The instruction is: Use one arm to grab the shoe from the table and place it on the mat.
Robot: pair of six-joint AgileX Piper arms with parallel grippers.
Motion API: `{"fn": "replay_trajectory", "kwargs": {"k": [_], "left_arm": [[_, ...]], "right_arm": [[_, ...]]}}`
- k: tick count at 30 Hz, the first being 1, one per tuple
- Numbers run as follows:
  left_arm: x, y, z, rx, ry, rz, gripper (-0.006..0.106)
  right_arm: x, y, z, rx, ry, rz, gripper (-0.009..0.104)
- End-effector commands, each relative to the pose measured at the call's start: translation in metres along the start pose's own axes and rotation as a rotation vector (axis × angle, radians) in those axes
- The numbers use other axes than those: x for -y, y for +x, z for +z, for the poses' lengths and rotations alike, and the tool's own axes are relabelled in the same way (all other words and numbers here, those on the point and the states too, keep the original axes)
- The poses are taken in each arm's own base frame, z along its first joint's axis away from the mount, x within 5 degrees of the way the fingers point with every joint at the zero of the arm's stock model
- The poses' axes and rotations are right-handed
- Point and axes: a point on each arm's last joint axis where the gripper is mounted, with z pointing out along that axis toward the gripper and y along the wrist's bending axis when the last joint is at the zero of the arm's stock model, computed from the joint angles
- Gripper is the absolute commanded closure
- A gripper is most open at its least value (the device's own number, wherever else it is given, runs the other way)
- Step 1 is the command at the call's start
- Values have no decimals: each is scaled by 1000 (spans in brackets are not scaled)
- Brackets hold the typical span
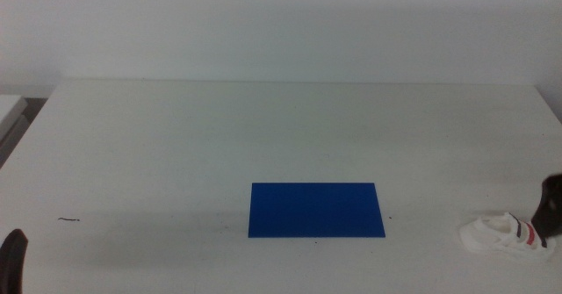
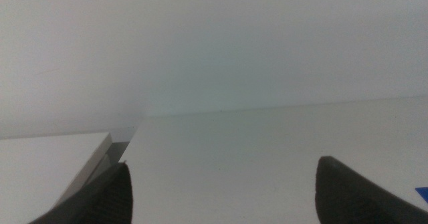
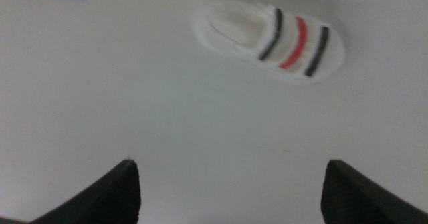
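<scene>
white table (image 1: 176, 145) carries blue mat (image 1: 316, 210); shoe (image 1: 500, 233) apart

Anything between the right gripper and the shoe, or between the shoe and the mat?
Nothing visible. The open right gripper faces the shoe across bare table, and bare table separates shoe and mat.

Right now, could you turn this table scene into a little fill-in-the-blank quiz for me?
1. The mat on the table is coloured ____.
2. The shoe lies on the ____, not on the mat.
3. The shoe's middle strap is ____, between two dark ones.
4. The right claw hangs over the table with its jaws ____.

Missing words: blue; table; red; open
</scene>
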Motion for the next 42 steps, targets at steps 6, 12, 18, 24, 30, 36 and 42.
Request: {"fn": "replay_trajectory", "kwargs": {"k": [6,12,18,24,30,36,42], "left_arm": [[0,-1,0,7,2,-7,7],[0,-1,0,7,2,-7,7],[0,-1,0,7,2,-7,7],[0,-1,0,7,2,-7,7],[0,-1,0,7,2,-7,7],[0,-1,0,7,2,-7,7],[0,-1,0,7,2,-7,7]], "right_arm": [[4,-26,39,-52,-30,-1004,2],[11,-41,70,-97,-7,-1215,2],[18,-55,108,-154,10,-1233,3],[19,-61,146,-188,-28,-1209,6],[13,-60,159,-235,-30,-1116,64],[-29,-87,120,-132,95,-1040,97],[-123,-132,96,-26,118,-1247,98]]}}
